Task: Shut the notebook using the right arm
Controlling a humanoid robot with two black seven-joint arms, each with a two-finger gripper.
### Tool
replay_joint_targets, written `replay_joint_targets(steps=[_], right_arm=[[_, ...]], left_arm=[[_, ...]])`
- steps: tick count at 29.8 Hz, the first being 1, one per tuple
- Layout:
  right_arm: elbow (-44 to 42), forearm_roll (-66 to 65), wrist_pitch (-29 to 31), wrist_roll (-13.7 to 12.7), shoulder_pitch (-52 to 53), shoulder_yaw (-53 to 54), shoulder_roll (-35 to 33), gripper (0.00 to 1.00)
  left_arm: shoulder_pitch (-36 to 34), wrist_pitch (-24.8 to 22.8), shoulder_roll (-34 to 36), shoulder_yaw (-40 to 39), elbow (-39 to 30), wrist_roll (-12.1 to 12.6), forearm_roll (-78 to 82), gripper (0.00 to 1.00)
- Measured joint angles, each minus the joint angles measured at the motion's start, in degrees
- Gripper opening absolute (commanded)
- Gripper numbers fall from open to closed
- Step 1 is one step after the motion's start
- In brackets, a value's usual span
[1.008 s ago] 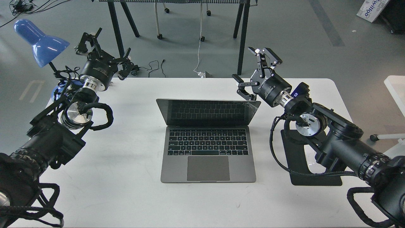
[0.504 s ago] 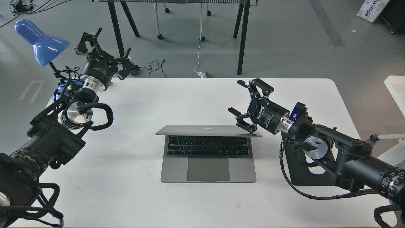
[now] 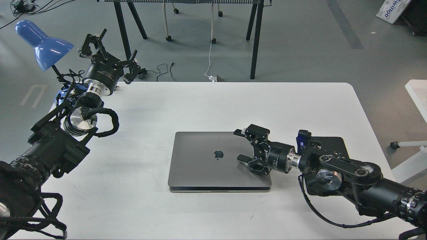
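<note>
- Head view: the slim space-grey metal notebook [image 3: 213,161] is seen lying flat on the white rounded-corner table [image 3: 200,103], lid almost fully down, with the dark apple logo facing up roughly in the middle of the lid.
- The black jointed right arm [image 3: 350,176] is stretched in low from the right of the notebook, silver wrist disc showing and a black cable looped underneath.
- Its black two-finger gripper [image 3: 243,145] is still moving over the right part of the notebook lid. The fingers are spread wide apart, nothing pinched between them. The nearer finger looks to be touching the lid just right of the logo, though actual contact can't be confirmed from this angle.
- A flat black mouse pad [image 3: 330,141] is spotted to the right of the notebook, mostly covered by the right arm.
- The other black arm [image 3: 66,133] is kept well to the left of the notebook, raised near the table's far left corner.
- That left gripper [image 3: 108,50] is held beyond the table edge, fingers splayed open and empty.
- A glossy blue desk lamp [image 3: 41,43] is seen far left of the notebook, just beside the left arm.
- Black metal frame legs [image 3: 255,40] are visible on the grey floor behind the table, well beyond the notebook.
</note>
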Motion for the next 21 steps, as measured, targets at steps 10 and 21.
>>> replay_joint_targets(steps=[10, 21], right_arm=[[-0.09, -0.97, -1.88, -0.01, -0.49, -0.79, -0.23, 1.00], [0.35, -0.53, -2.84, 0.05, 0.08, 6.22, -0.52, 1.00]], left_arm=[[0.00, 0.00, -0.04, 0.00, 0.00, 0.00, 0.00, 1.00], [0.00, 0.00, -0.06, -0.01, -0.01, 0.00, 0.00, 1.00]])
